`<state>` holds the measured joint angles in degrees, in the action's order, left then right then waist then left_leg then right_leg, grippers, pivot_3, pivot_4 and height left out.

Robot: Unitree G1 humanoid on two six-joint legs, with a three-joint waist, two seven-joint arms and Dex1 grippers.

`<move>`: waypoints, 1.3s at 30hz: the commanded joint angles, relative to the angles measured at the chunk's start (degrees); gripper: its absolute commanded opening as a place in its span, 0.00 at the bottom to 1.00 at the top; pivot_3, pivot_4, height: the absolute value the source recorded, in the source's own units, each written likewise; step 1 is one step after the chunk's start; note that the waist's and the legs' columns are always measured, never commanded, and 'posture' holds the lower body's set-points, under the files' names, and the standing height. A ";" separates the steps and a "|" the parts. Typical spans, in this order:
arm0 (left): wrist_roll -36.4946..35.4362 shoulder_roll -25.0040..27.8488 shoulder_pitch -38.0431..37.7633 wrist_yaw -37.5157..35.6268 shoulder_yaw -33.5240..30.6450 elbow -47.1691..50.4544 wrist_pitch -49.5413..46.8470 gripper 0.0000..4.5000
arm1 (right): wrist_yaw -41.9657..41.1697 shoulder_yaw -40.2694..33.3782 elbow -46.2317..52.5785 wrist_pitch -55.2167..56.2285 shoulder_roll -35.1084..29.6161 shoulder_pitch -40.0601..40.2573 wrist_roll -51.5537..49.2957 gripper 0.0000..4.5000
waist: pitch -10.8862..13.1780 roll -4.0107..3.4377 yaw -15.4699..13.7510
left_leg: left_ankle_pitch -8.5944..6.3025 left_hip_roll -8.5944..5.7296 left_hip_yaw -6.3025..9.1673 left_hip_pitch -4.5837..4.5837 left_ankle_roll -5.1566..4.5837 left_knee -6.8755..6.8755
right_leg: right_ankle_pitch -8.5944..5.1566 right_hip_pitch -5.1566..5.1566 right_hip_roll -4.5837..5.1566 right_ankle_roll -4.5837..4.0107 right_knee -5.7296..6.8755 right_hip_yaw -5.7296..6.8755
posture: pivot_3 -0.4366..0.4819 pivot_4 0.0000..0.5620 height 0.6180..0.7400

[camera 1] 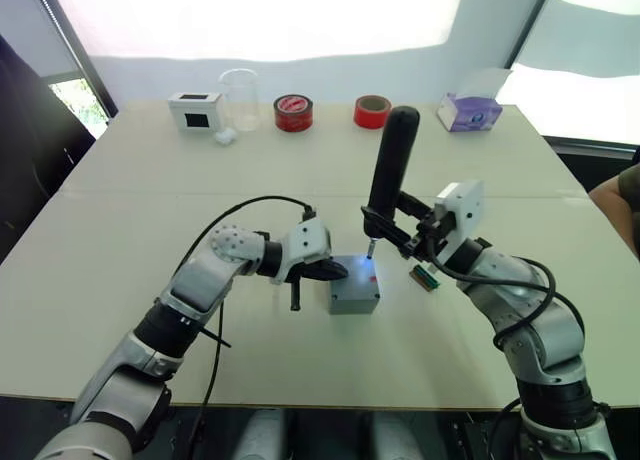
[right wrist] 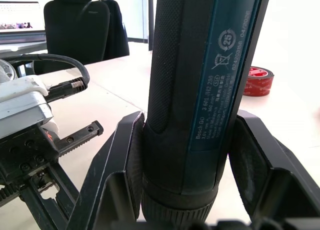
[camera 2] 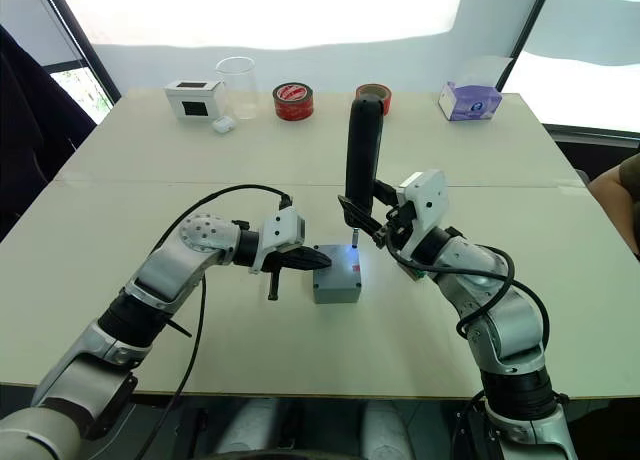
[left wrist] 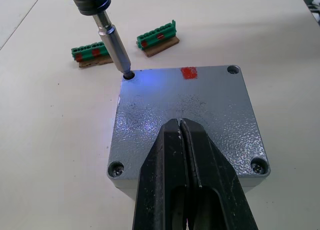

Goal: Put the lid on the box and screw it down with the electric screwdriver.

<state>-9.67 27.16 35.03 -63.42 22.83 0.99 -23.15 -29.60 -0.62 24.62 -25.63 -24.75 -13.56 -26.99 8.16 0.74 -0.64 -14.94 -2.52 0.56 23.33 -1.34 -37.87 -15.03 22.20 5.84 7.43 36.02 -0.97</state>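
Grey textured plastic sits under my left jaws [left wrist: 181,140] — they are pressed together, holding nothing, with their tips resting on the lid [left wrist: 200,110], which already lies flush on the box [camera 1: 353,298]. I judge the pair hard, stiff and light: likely to skate on the desk [camera 1: 150,210] under a sideways push, so pressing straight down on the flat top seems the right way to pin it.

Just beyond those tips, the bit of the electric screwdriver [camera 1: 388,175] stands in the lid's far corner hole, beside the red mark [left wrist: 188,72].

My right jaws [right wrist: 187,155] are clamped around the screwdriver's thick barrel low down, near the bit end, and it stands nearly upright. It looks heavy and top-long — the grippy dark sleeve is where to hold it.
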 commanded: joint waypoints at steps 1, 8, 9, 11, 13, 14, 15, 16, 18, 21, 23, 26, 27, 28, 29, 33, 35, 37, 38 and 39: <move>1.45 0.61 -0.82 -0.15 1.04 -0.19 -0.49 0.00 | -0.89 3.69 -3.51 -3.01 0.07 3.95 1.38 0.41 | -0.09 0.04 0.03 | 0.00 0.00 0.00 0.00 0.00 0.00 | 0.00 0.00 0.00 0.00 0.00 0.00 | 0.48 0.27 1.00; 1.46 0.33 -0.73 -0.36 0.97 -0.26 -0.60 0.00 | -0.96 3.52 -3.54 -2.55 -0.21 4.29 1.65 0.41 | -0.20 0.06 0.02 | -0.02 0.02 0.00 -0.01 0.00 0.04 | -0.13 0.02 0.06 -0.23 -0.01 0.01 | 0.48 0.27 1.00; 1.45 0.29 -0.70 -0.39 1.00 -0.28 -0.60 0.00 | -1.01 3.48 -3.55 -2.47 -0.28 4.33 1.64 0.41 | -0.22 0.06 0.02 | -0.02 0.02 0.00 -0.01 0.00 0.04 | -0.13 0.02 0.07 -0.24 -0.01 0.01 | 0.48 0.27 1.00; 1.43 0.21 -0.59 -0.50 1.02 -0.46 -0.49 0.00 | -1.05 3.31 -3.70 -2.35 -0.37 4.21 1.63 0.41 | -0.26 0.07 0.02 | -0.02 0.02 0.00 -0.01 0.00 0.06 | -0.13 0.04 0.08 -0.25 -0.03 0.01 | 0.48 0.27 1.00; 1.43 0.15 -0.50 -0.57 1.00 -0.61 -0.39 0.00 | -1.06 3.11 -3.80 -2.22 -0.44 4.07 1.63 0.41 | -0.28 0.07 0.00 | -0.03 0.03 0.01 -0.01 0.00 0.07 | -0.14 0.05 0.12 -0.25 -0.04 0.00 | 0.48 0.27 1.00; 1.45 0.11 -0.44 -0.58 0.98 -0.73 -0.34 0.00 | -1.08 3.02 -3.86 -2.20 -0.47 3.98 1.62 0.41 | -0.29 0.06 0.00 | -0.03 0.03 0.01 -0.01 0.01 0.09 | -0.14 0.05 0.19 -0.26 -0.05 -0.02 | 0.48 0.27 1.00; 1.47 0.08 -0.41 -0.59 0.96 -0.81 -0.30 0.00 | -1.09 2.97 -3.89 -2.17 -0.48 3.92 1.62 0.41 | -0.29 0.06 -0.01 | -0.03 0.03 0.01 -0.01 0.01 0.09 | -0.14 0.07 0.22 -0.26 -0.06 -0.02 | 0.48 0.27 1.00; 1.51 0.08 -0.40 -0.59 0.96 -0.83 -0.27 0.00 | -1.41 3.01 -3.69 -2.12 -0.69 3.93 1.53 0.41 | -0.29 0.06 0.00 | -0.03 0.03 0.01 -0.01 0.01 0.10 | -0.14 0.09 0.24 -0.26 -0.07 -0.01 | 0.48 0.27 1.00; 1.54 0.01 -0.35 -0.56 0.93 -0.97 -0.21 0.00 | -1.77 3.01 -3.50 -2.17 -0.98 3.84 1.43 0.41 | -0.29 0.06 -0.01 | -0.03 0.03 0.01 -0.01 0.01 0.13 | -0.14 0.09 0.28 -0.27 -0.08 -0.01 | 0.48 0.27 1.00; 1.60 -0.01 -0.34 -0.56 0.93 -1.07 -0.10 0.00 | -1.94 2.52 -3.26 -2.74 -1.17 3.34 0.89 0.41 | -0.30 0.07 -0.01 | -0.03 0.03 0.01 -0.02 0.02 0.22 | -0.15 0.10 0.34 -0.27 -0.14 0.01 | 0.48 0.27 1.00; 1.65 -0.02 -0.32 -0.57 0.94 -1.17 -0.02 0.00 | -2.18 2.37 -3.16 -2.92 -1.28 3.11 0.61 0.41 | -0.30 0.07 -0.02 | -0.03 0.02 0.01 -0.02 0.02 0.28 | -0.15 0.10 0.37 -0.28 -0.17 0.03 | 0.48 0.27 1.00; 1.70 -0.19 -0.40 -0.40 0.97 -1.13 0.01 0.00 | -2.63 1.98 -3.34 -2.58 -1.95 2.37 0.73 0.41 | -0.30 0.07 -0.01 | -0.03 0.02 0.01 -0.03 0.02 0.43 | -0.15 0.10 0.39 -0.30 -0.33 0.04 | 0.48 0.27 1.00; 1.75 -0.20 -0.48 -0.33 1.01 -0.96 0.03 0.00 | -3.01 1.94 -3.02 -2.36 -2.29 1.93 0.73 0.41 | -0.30 0.07 -0.03 | -0.03 0.02 0.01 -0.03 0.02 0.47 | -0.15 0.10 0.40 -0.30 -0.37 0.04 | 0.48 0.27 1.00; 1.79 -0.19 -0.54 -0.29 1.04 -0.84 0.04 0.00 | -3.29 1.94 -2.78 -2.21 -2.51 1.66 0.71 0.41 | -0.30 0.07 -0.05 | -0.03 0.02 0.01 -0.03 0.03 0.50 | -0.15 0.10 0.40 -0.30 -0.39 0.04 | 0.48 0.27 1.00; 1.76 -0.20 -0.60 -0.22 1.00 -0.72 -0.02 0.00 | -3.30 1.65 -2.42 -2.49 -2.57 1.12 0.30 0.41 | -0.30 0.07 -0.06 | -0.03 0.02 0.01 -0.03 0.03 0.53 | -0.15 0.10 0.40 -0.30 -0.43 0.05 | 0.48 0.27 1.00; 1.61 -0.05 -0.98 -0.17 0.96 -0.15 -0.31 0.00 | -2.78 -2.76 -0.09 -6.36 -3.34 -3.87 -4.99 0.41 | -0.27 0.03 -0.01 | -0.03 0.02 0.00 -0.02 0.03 0.60 | -0.14 0.09 0.43 -0.31 -0.54 0.05 | 0.48 0.27 1.00; 1.58 -0.01 -1.11 -0.20 0.98 0.01 -0.37 0.00 | -1.73 -7.13 1.41 -10.36 -4.51 -9.15 -10.82 0.41 | -0.19 -0.07 -0.02 | -0.02 0.01 0.00 0.05 0.04 0.61 | -0.14 0.12 0.46 -0.32 -0.54 0.05 | 0.48 0.27 1.00; 1.69 -0.02 -1.15 -0.19 1.04 0.02 -0.27 0.00 | -0.43 -11.24 1.98 -14.42 -5.75 -14.43 -16.93 0.41 | -0.02 -0.26 -0.02 | -0.02 -0.02 -0.01 0.15 0.04 0.62 | -0.13 0.20 0.52 -0.33 -0.55 0.05 | 0.48 0.27 1.00; 1.75 -0.02 -1.13 -0.20 1.07 0.04 -0.18 0.00 | 0.06 -12.86 1.97 -16.29 -6.54 -16.75 -19.57 0.41 | 0.10 -0.40 -0.04 | -0.02 -0.04 -0.02 0.19 0.04 0.63 | -0.13 0.25 0.54 -0.33 -0.55 0.05 | 0.48 0.27 1.00; 1.34 -0.26 -0.98 -0.07 0.65 0.24 -0.41 0.00 | 1.75 -15.37 0.96 -18.85 -7.50 -20.56 -23.41 0.41 | 0.14 -0.46 -0.06 | -0.02 -0.06 -0.02 0.22 0.04 0.65 | -0.13 0.29 0.57 -0.33 -0.56 0.05 | 0.48 0.27 1.00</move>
<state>-9.25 26.74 34.87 -63.57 22.63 2.05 -22.83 -29.76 -9.94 23.36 -42.33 -30.96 -28.36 -43.06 8.29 0.28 -0.70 -14.95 -2.59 0.53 23.58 -1.29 -37.17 -15.15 22.53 6.42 7.10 35.44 -0.92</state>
